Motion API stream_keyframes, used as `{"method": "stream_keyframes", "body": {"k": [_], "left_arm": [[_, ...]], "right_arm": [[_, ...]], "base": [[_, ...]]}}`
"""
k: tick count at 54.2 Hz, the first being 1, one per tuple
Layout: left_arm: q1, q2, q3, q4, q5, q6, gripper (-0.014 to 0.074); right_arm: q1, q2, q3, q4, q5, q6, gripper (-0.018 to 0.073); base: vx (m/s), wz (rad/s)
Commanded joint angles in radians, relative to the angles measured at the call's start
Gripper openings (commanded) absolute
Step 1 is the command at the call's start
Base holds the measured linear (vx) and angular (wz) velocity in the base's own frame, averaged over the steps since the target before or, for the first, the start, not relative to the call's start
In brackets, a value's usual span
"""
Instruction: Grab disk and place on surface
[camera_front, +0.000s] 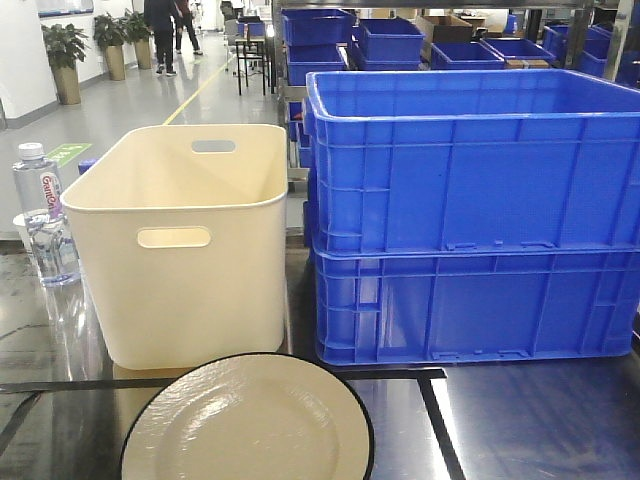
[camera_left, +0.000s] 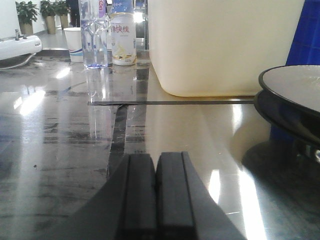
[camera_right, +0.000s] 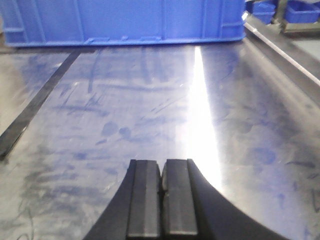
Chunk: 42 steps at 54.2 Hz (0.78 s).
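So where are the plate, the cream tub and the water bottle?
plate (camera_front: 245, 425), front view, its shiny centre.
cream tub (camera_front: 185, 290), front view, its front wall.
water bottle (camera_front: 42, 215), front view, its clear body.

The disk (camera_front: 248, 420) is coloured pale cream and edged with a thin black rim. The desk (camera_front: 540, 420) is finished in glossy dark grey, crossed by thin black lines and tinted blue where the crates are mirrored. The bin (camera_front: 185, 245) is coloured plain cream. The stacked crates (camera_front: 470, 215) are coloured solid bright blue. The clear water bottle (camera_front: 42, 215) is marked with a white label lettered in red. Both the left tool (camera_left: 156, 192) and the right tool (camera_right: 162, 197) are finished in matt black.
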Motion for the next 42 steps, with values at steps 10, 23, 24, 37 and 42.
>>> {"method": "stream_keyframes", "body": {"k": [10,23,24,37,42], "left_arm": [[-0.006,-0.014,-0.020,0.004,-0.080,-0.009,-0.0007],[-0.006,-0.014,-0.020,0.004,-0.080,-0.009,-0.0007],[-0.006,-0.014,-0.020,0.004,-0.080,-0.009,-0.0007],[-0.006,-0.014,-0.020,0.004,-0.080,-0.009,-0.0007],[-0.006,-0.014,-0.020,0.004,-0.080,-0.009,-0.0007]], "right_arm": [[0.002,-0.010,0.007,-0.008,-0.069,0.002,-0.0008],[0.002,-0.010,0.007,-0.008,-0.069,0.002,-0.0008],[0.002,-0.010,0.007,-0.008,-0.069,0.002,-0.0008],[0.002,-0.010,0.007,-0.008,-0.069,0.002,-0.0008],[0.002,-0.010,0.007,-0.008,-0.069,0.002,-0.0008]], "base": [[0.00,0.00],[0.00,0.00],[0.00,0.00],[0.00,0.00],[0.00,0.00]]}}
